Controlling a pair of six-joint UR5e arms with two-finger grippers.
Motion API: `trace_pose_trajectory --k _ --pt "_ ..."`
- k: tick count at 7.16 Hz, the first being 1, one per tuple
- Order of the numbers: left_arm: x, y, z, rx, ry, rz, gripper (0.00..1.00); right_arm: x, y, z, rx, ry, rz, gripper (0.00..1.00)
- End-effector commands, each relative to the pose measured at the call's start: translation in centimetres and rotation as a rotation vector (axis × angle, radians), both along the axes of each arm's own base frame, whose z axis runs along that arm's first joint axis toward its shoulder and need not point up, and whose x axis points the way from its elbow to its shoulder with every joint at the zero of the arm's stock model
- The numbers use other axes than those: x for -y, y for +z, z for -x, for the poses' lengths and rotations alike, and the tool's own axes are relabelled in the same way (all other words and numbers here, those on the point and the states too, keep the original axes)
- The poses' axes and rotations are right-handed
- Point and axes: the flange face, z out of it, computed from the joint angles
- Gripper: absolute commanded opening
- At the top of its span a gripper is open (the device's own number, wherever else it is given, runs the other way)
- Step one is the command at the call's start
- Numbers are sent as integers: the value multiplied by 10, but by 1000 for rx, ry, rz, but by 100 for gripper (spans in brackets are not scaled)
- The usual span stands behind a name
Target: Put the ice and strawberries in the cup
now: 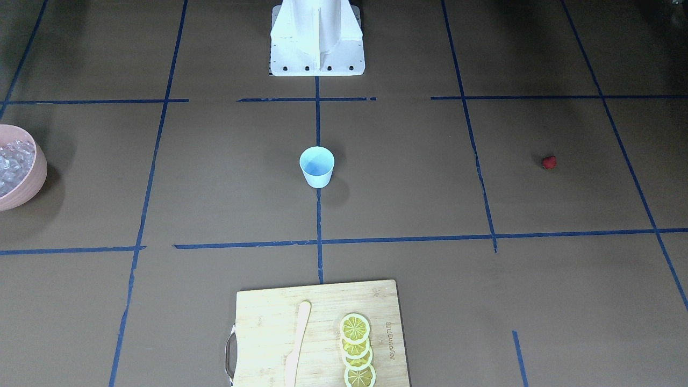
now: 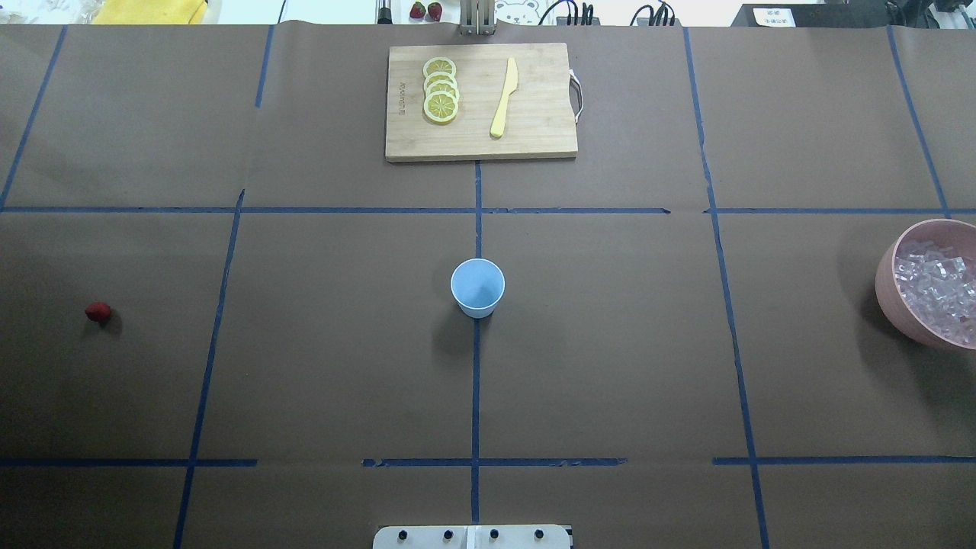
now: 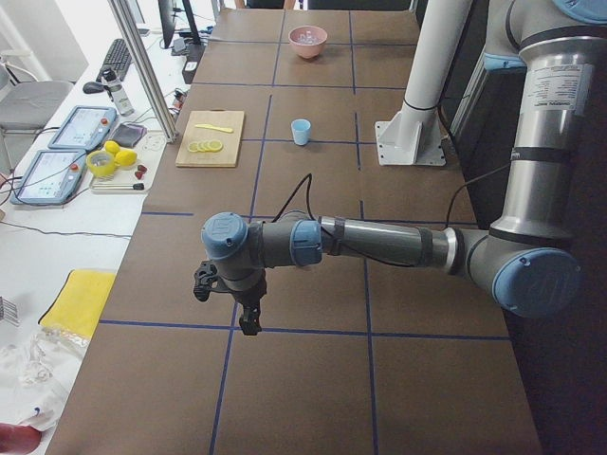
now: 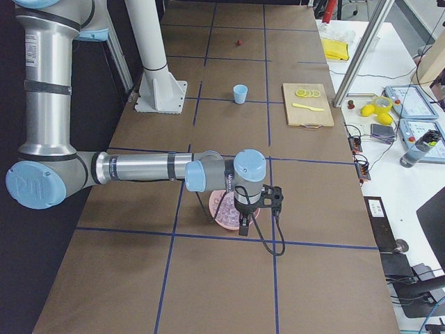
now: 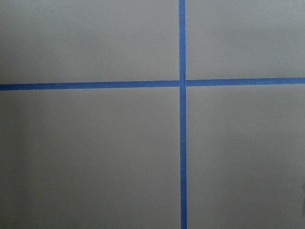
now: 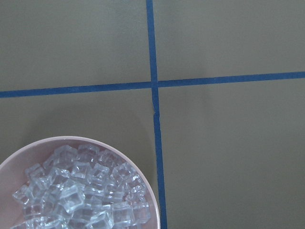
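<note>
- We see a brown table point(image 2: 610, 343) taped into blue squares, with one arm stretched low over each end.
- A pink bowl point(image 2: 888, 290) sits at the robot's right, roughly below the right gripper point(image 4: 243, 226). We judge that arm is meant to fetch the ice point(image 2: 934, 293) heaped inside.
- The blue cup point(image 2: 477, 287) stands upright at the centre, within either arm's reach. It looks empty, though its bottom is dim.
- The strawberry point(image 2: 97, 311) lies far to the left, well apart from the cup. The left gripper point(image 3: 248, 322) hangs over bare table further out.
- We cannot tell whether either pincer is apart or together.
</note>
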Motion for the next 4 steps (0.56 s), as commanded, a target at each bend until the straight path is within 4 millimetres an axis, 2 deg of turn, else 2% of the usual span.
trace_pose_trajectory --k 1,4 --pt "-2 0 -5 0 29 -39 100 0 1 0 6 0 0 100" --pt "-10 13 -7 0 34 -20 100 0 1 0 7 3 1 100"
